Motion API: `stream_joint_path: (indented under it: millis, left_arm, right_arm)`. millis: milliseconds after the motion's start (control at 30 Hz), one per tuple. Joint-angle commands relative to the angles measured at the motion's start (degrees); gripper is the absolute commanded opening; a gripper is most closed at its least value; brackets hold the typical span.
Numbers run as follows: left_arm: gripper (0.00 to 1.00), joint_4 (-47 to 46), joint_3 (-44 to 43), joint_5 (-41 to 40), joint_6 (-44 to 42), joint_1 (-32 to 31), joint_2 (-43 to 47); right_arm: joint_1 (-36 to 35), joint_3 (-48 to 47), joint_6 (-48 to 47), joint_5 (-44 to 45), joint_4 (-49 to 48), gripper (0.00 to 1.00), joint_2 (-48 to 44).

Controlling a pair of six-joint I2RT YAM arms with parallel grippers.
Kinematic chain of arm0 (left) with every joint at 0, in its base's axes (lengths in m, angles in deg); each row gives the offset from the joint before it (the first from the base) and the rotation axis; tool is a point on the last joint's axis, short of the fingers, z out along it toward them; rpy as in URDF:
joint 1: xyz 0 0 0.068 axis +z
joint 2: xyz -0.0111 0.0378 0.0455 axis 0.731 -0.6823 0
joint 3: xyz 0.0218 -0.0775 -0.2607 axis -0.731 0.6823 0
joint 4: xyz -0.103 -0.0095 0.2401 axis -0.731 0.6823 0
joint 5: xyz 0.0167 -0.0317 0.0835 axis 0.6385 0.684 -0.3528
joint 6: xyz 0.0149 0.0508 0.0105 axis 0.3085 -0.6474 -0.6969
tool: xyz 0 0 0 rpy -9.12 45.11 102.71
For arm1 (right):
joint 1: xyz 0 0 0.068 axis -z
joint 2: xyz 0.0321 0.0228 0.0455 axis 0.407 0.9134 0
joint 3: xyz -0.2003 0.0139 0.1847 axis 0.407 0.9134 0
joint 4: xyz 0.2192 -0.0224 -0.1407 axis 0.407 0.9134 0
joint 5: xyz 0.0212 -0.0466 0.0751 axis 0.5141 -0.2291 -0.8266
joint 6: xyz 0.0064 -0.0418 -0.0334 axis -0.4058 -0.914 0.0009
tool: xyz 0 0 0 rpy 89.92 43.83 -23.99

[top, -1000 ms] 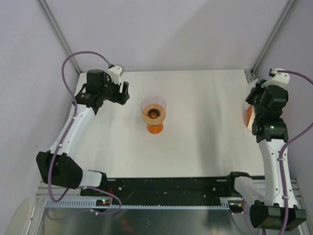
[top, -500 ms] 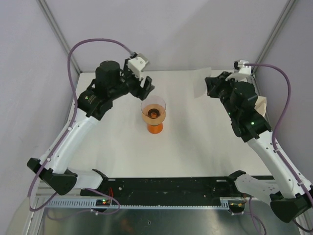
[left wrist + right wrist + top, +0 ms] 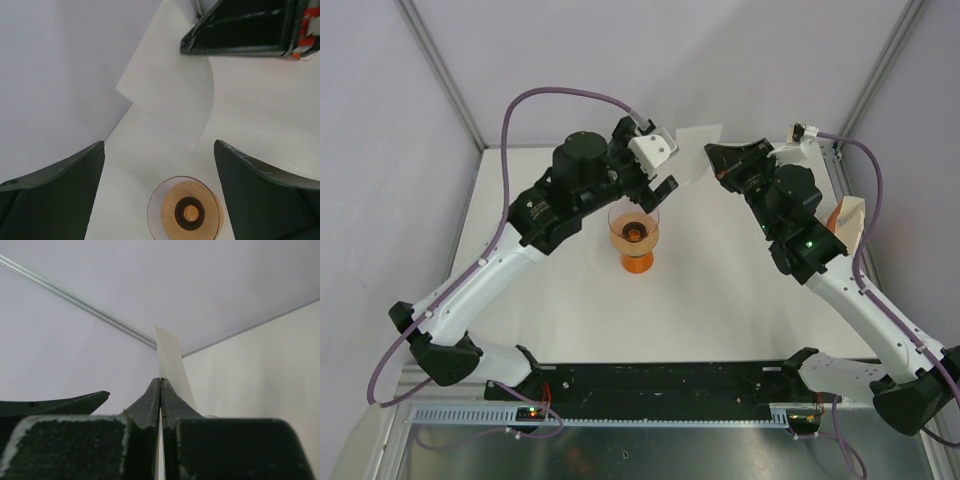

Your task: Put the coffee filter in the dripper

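currently one coffee filter (image 3: pixel 170 100) is in view: a flat, folded white sheet held in the air, beyond and to the right of the dripper and not touching it. the right gripper (image 3: pixel 160 382) has its two fingers pressed together on the filter's near edge; in the right wrist view the sheet shows edge-on, rising from the closed tips.

one dripper (image 3: pixel 634 215) is present: clear, faintly pink, wide round rim up. it sits upright on one orange stand (image 3: pixel 637 263), near the middle of the white counter (image 3: pixel 740 300). the left wrist view looks down into it and shows the stand's tan ring and a dark centre hole through its clear wall.

two arms are in view, each with one gripper. the left gripper (image 3: pixel 159 147) is spread wide and holds no object. it hangs above the counter at the far side of the dripper; in its own view the dripper lies low between the two fingers and the filter lies above that.

obstructions: in the top view the left wrist overlaps the far rim of the dripper and lies between it and the filter. the two grippers are near each other but apart.

one cream and orange object (image 3: pixel 847 218) stands at the right edge of the counter, partly hidden by the right arm; its type cannot be told.
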Motion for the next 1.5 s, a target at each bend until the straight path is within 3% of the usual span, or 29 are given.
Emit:
stream_joint_path:
  millis: [0, 267, 533, 733, 900, 1033, 1267, 1467]
  left_arm:
    - [0.94, -6.2, 1.0, -8.0, -6.7, -4.5, 0.8]
    - [0.91, -11.6, 5.6, -12.5, -11.4, -6.6, 1.0]
    - [0.68, -17.3, 8.8, -17.8, -13.8, -7.1, 1.3]
    - [0.58, -20.1, 10.8, -20.2, -16.0, -7.4, 0.8]
    - [0.34, -23.2, 13.3, -22.3, -18.4, -7.8, 1.3]
    - [0.06, -23.8, 14.5, -22.9, -18.6, -8.0, 1.7]
    - [0.0, -24.0, 14.3, -26.4, -12.9, -7.3, 1.4]
    - [0.0, -23.8, 13.5, -26.5, -5.9, -5.2, 1.1]
  right_arm:
    - [-3.0, -2.4, 10.5, 7.2, -2.7, 0.0, 0.2]
    - [-5.6, -2.4, 17.7, 8.6, -2.5, 0.0, 1.7]
    - [-6.6, -2.4, 17.4, 8.6, -2.8, 0.0, 2.0]
    - [-6.8, -2.4, 18.7, 6.4, -3.5, 0.0, 3.0]
    - [-6.8, -2.2, 18.6, 6.2, -3.7, 0.0, 3.1]
    - [-6.8, -2.2, 16.4, 5.2, -5.5, 0.0, 3.5]
    - [-8.8, -2.2, 0.7, 1.1, -5.2, 0.33, 2.1]
    - [-17.4, -2.2, -11.1, 7.8, 0.2, 0.46, -0.1]
